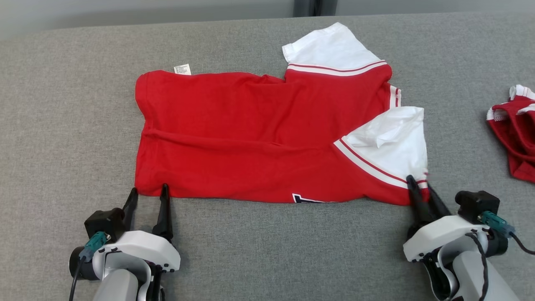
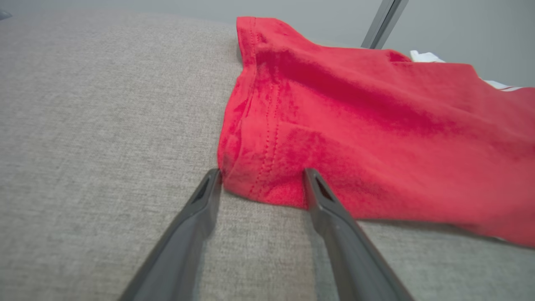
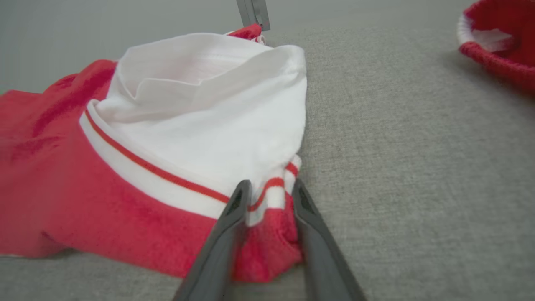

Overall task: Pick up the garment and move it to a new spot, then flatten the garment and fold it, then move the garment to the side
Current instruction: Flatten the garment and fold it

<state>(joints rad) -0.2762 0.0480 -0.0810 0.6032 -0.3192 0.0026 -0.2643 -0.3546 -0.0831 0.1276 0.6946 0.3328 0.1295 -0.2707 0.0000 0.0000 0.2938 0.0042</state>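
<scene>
Red knit T-shirt with white, stripe-trimmed sleeves (image 1: 250, 138), apparently doubled over, at the centre of the grey woven table surface (image 1: 62, 125); hem toward 9 o'clock, sleeves toward 3.

At 7 o'clock, left gripper (image 1: 149, 189) released, fingers (image 2: 200, 205) spread astride the near hem corner, holding nothing. At 5 o'clock, right gripper (image 1: 419, 184) around the bunched striped cuff; cannot tell whether pinching or merely flanking it.

Risks, as judged:
- Closing the left too shallowly and catching one layer only, so splitting the fold on lifting.
- Gripping unevenly between sides and dragging the cloth askew.
- Trapping the crumpled white sleeve (image 1: 388, 138) at 4 o'clock as a lump inside the next fold.
- Drifting toward the second red garment (image 1: 514, 133) at 3 o'clock and snagging it.
</scene>
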